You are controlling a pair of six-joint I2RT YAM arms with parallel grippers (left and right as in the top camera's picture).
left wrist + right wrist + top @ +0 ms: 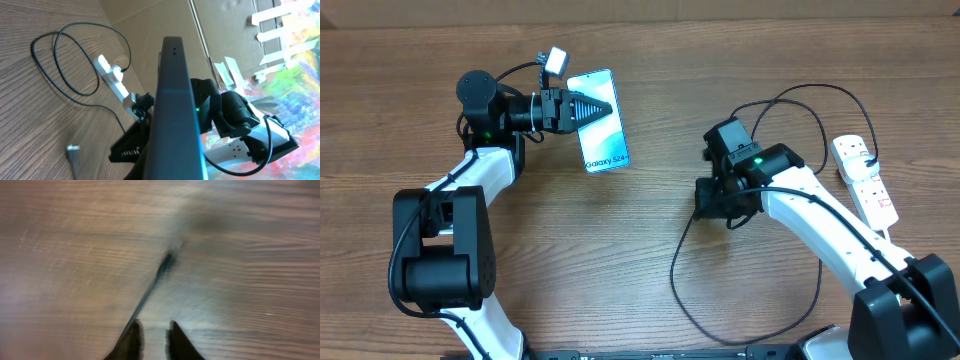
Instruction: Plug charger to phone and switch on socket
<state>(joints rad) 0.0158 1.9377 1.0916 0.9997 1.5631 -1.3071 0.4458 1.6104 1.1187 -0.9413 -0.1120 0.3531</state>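
Observation:
My left gripper point(592, 108) is shut on the phone point(603, 142), a slim handset with a light blue screen, and holds it tilted above the table. In the left wrist view the phone point(175, 95) shows edge-on. The charger point(677, 262), a thin black cable, loops over the table from the socket point(866, 180), a white power strip at the right. Its small plug point(73, 148) lies on the wood. My right gripper point(154, 326) points down at the table, jaws a little apart with bare wood between them. The blurred cable point(150, 290) runs past its left finger.
The socket point(112, 77) has a thick white cord and a plug inserted at its far end. Cardboard walls stand behind the table. The right arm point(800, 205) stretches across the right half of the table.

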